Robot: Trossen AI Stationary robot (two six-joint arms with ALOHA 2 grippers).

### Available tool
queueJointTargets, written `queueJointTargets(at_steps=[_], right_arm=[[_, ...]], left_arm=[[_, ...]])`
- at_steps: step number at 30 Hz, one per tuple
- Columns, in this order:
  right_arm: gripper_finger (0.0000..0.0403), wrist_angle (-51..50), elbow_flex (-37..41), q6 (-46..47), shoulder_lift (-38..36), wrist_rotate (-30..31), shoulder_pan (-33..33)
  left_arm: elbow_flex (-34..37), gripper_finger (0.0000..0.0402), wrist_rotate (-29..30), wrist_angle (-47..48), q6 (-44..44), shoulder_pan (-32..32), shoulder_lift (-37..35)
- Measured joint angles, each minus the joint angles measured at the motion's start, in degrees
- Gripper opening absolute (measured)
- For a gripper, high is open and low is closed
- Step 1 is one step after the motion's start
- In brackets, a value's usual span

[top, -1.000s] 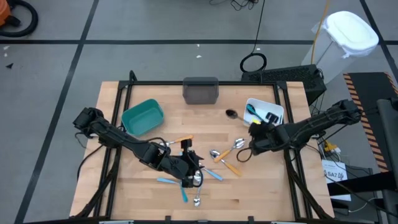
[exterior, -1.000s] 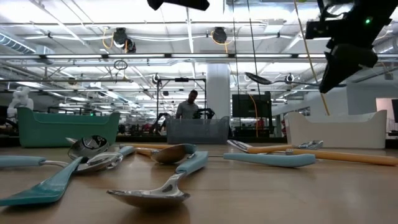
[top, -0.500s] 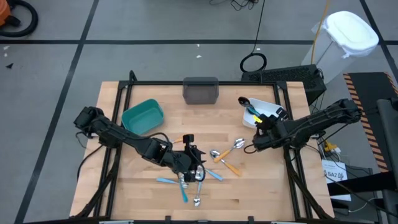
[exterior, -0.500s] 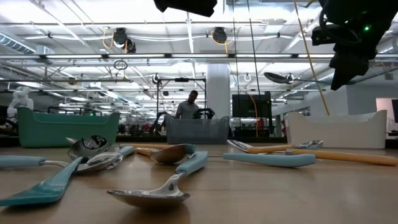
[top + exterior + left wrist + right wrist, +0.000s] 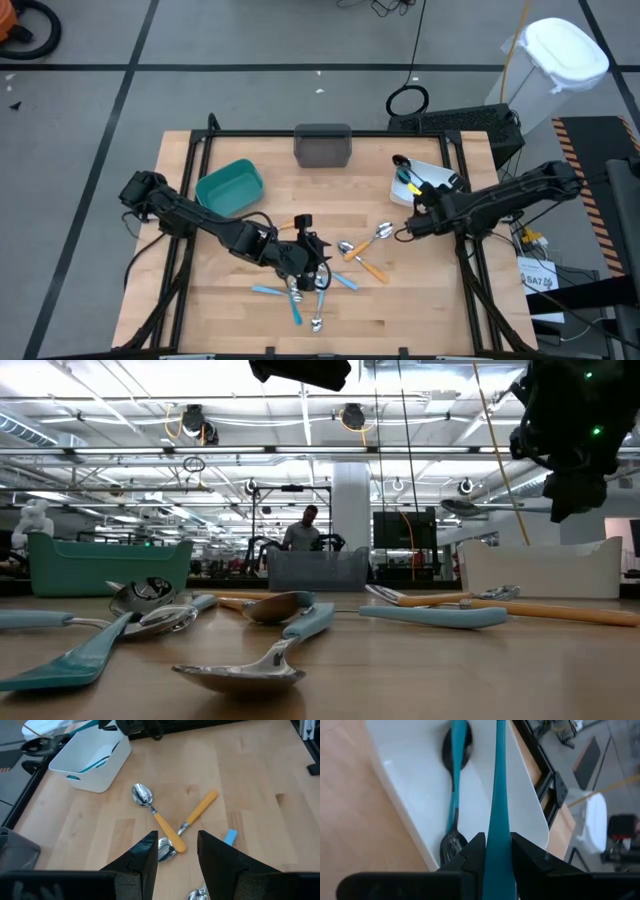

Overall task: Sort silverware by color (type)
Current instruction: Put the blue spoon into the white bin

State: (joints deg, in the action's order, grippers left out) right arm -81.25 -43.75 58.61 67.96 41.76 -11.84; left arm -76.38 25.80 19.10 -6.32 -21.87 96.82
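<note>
My right gripper [image 5: 411,222] is shut on a spoon [image 5: 403,176] with a teal handle and a black head. The spoon is held over the white bin [image 5: 436,170] at the table's right. Its head [image 5: 462,507] juts out of the gripper in the low view. Another teal-handled black spoon [image 5: 454,795] lies inside that bin. My left gripper [image 5: 175,852] is open above the loose silverware [image 5: 318,280] in the middle of the table. Below its fingers lie two crossed orange-handled spoons [image 5: 176,822], flat on the wood. My right gripper pinches the spoon's teal handle [image 5: 498,820] between its two fingers, toward the end away from the head. The fingers slant down from the table's right side, and the handle runs on straight ahead of them. The spoon is lifted clear, above the white bin.
A teal bin [image 5: 230,187] stands at the far left and a grey bin [image 5: 323,146] at the middle of the far edge. Blue-handled pieces [image 5: 270,291] lie near the front edge. A person [image 5: 303,530] shows far behind the table.
My right gripper has drawn back toward the table's right edge, sunk a little and turned. The spoon's black head has swung from over the bare wood toward the far edge and now stands over the white bin.
</note>
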Motion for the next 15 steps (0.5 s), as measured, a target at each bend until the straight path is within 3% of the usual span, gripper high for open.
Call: queueJointTargets(at_steps=[15], right_arm=[[0.0068,1.7,2.6,-0.5,0.0,-8.6,6.1]], left_arm=[[0.0,0.0136,0.0,-0.1,-1.2,0.0,0.0]])
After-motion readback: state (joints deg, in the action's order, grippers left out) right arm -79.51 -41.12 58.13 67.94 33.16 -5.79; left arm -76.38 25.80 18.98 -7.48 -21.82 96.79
